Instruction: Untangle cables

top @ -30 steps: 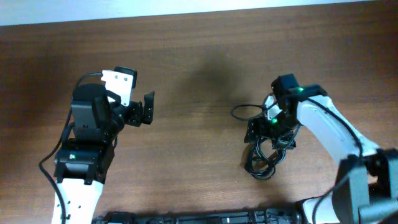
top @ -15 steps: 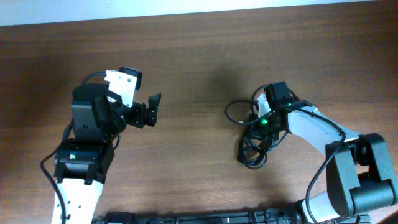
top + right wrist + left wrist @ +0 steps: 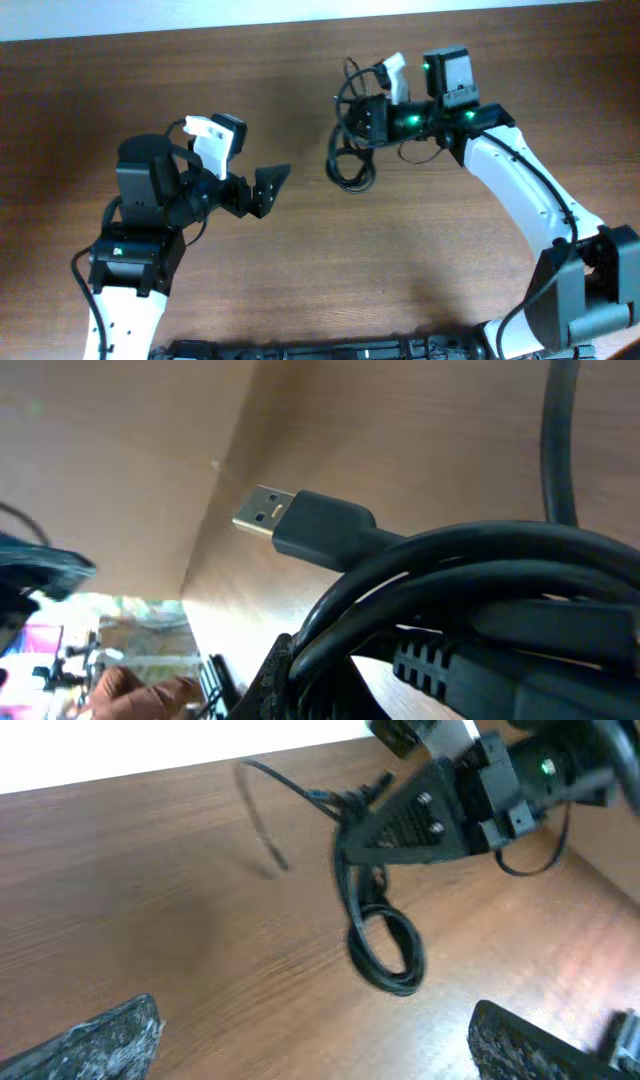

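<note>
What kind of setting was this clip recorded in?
Probably a robotics lab bench: a wood-grain table with a white wall behind it, an open left gripper, and a right gripper holding up tangled black cables.

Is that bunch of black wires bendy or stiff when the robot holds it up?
Probably bendy: the bundle of thin black cables droops in loops from the right hand. Likely light, since one hand holds it all. The loops may swing or snag.
</note>
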Robot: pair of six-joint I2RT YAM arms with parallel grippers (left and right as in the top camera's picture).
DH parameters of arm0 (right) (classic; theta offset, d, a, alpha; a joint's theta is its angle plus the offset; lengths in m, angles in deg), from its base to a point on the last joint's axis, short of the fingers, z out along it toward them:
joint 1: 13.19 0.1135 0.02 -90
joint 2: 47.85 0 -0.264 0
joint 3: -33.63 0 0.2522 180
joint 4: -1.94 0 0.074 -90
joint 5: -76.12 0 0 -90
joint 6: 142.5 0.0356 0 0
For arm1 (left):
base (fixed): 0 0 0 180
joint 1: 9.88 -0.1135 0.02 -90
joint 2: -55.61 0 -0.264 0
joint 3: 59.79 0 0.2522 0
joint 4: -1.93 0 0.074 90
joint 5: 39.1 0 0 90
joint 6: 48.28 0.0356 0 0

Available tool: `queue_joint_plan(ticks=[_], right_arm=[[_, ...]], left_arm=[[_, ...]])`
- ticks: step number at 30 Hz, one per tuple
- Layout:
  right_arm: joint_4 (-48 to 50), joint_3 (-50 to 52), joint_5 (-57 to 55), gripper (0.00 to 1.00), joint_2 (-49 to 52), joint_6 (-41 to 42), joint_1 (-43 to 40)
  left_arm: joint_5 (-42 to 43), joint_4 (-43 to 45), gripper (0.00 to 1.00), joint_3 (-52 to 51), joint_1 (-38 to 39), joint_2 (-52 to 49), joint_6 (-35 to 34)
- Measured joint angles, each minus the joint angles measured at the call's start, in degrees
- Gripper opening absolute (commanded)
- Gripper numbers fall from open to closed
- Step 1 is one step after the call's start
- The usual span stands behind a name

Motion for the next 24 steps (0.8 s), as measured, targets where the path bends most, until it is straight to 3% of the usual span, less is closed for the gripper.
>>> queue_joint_plan(ticks=[4,7,8,9,10,12,14,17,18,20,21,24], right_arm=[[3.43,-3.67,2.75,0.04,-1.57,0.98,8.02],[4.57,-4.20,6.21,0.04,-1.57,2.56,8.79],[4.57,-4.20,6.67,0.04,-1.57,2.80,8.79],[4.57,-4.20,6.91,0.04,-1.57,2.89,8.79],[4.57,-4.20,7.10,0.04,-1.57,2.99,8.79],[4.57,-4.20,7.30,0.04,-1.57,3.04,8.79],[4.66,-4.22,7.30,0.04,-1.57,2.99,8.79],[4.68,-4.26,7.30,0.04,-1.60,3.06,8.79],[4.85,-4.26,7.32,0.09,-1.60,3.04,8.79],[4.83,-4.26,7.32,0.45,-1.60,3.34,8.66],[4.79,-4.28,7.28,0.57,-1.75,3.13,8.22],[-2.58,-4.96,5.40,0.63,-1.99,2.86,1.05]], left_arm=[[-0.83,2.08,0.99,0.02,5.86,-1.81,0.00],[-2.86,2.14,0.99,0.02,6.27,-6.82,0.00],[-3.02,2.16,0.94,0.02,6.27,-7.78,0.00],[-3.13,2.14,0.83,0.02,6.27,-8.52,0.00],[-3.32,2.43,0.45,0.02,6.27,-8.66,-0.46],[-3.41,6.03,0.18,0.04,6.27,-8.66,-3.45],[-2.62,10.05,0.00,0.04,6.40,-8.66,-5.92],[-1.29,10.93,0.00,0.04,6.43,-8.72,-7.10],[-1.29,10.97,0.00,0.04,6.43,-8.72,-7.10],[-1.29,11.04,0.00,0.04,6.43,-8.72,-7.10],[-1.33,11.06,0.00,0.04,6.36,-8.83,-7.06],[-1.31,8.24,0.00,0.07,6.32,-9.03,-0.83]])
